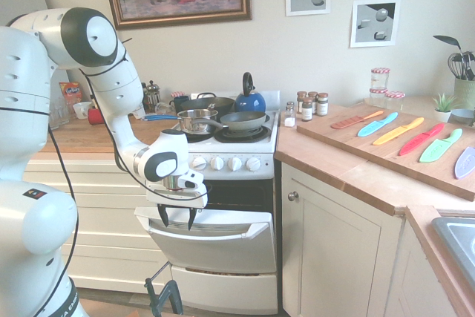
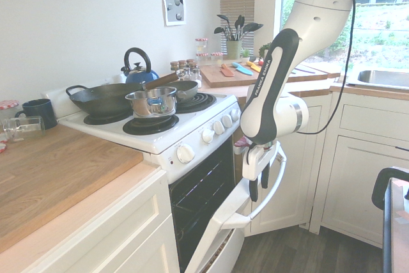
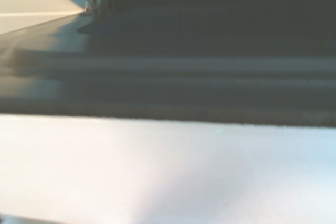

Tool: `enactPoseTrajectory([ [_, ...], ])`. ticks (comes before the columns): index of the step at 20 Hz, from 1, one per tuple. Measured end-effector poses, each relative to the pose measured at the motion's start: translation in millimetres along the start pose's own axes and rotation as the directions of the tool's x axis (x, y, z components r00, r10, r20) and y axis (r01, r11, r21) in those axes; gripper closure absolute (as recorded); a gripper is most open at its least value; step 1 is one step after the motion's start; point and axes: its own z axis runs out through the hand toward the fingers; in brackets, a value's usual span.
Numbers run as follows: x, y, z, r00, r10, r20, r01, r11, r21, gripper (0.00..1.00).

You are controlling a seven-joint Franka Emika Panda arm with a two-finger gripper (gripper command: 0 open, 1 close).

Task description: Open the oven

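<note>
The white oven (image 1: 231,162) stands between the cream cupboards, with pans on its white hob. Its drop-down door (image 1: 223,244) is tilted partly down, and the dark cavity (image 1: 237,194) shows above it. My gripper (image 1: 177,217) hangs at the left end of the door's top edge, pointing down, its two dark fingers spread open. In the second exterior view the gripper (image 2: 259,182) sits right by the white bar handle (image 2: 277,180) of the leaning door (image 2: 220,218). I cannot tell whether a finger touches the bar. The wrist view is a blur of white door (image 3: 168,177) below dark oven interior.
A steel saucepan (image 1: 197,119), a dark frying pan (image 1: 241,119), a wok and a blue kettle (image 1: 249,99) sit on the hob. A cream cupboard door (image 1: 334,257) flanks the oven on the right. On the wooden counter lies a board with coloured knives (image 1: 401,135).
</note>
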Motion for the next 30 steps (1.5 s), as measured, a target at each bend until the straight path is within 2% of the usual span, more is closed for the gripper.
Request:
enactPoseTrajectory([
  [7, 16.3, 10.1, 1.4, 0.996, -0.09, -0.015, 0.091, 0.995, 0.034, 0.0],
  [12, 13.9, 76.8, 4.6, 0.985, -0.171, 0.006, 0.171, 0.985, -0.014, 0.0],
  [21, -3.5, 171.1, 44.2, 0.991, -0.111, 0.076, 0.116, 0.992, -0.054, 0.0],
  [27, -9.0, 200.8, 61.9, 0.992, -0.08, 0.096, 0.086, 0.994, -0.065, 0.0],
  [30, -3.4, 190.2, 40.6, 0.997, -0.053, 0.048, 0.055, 0.998, -0.04, 0.0],
])
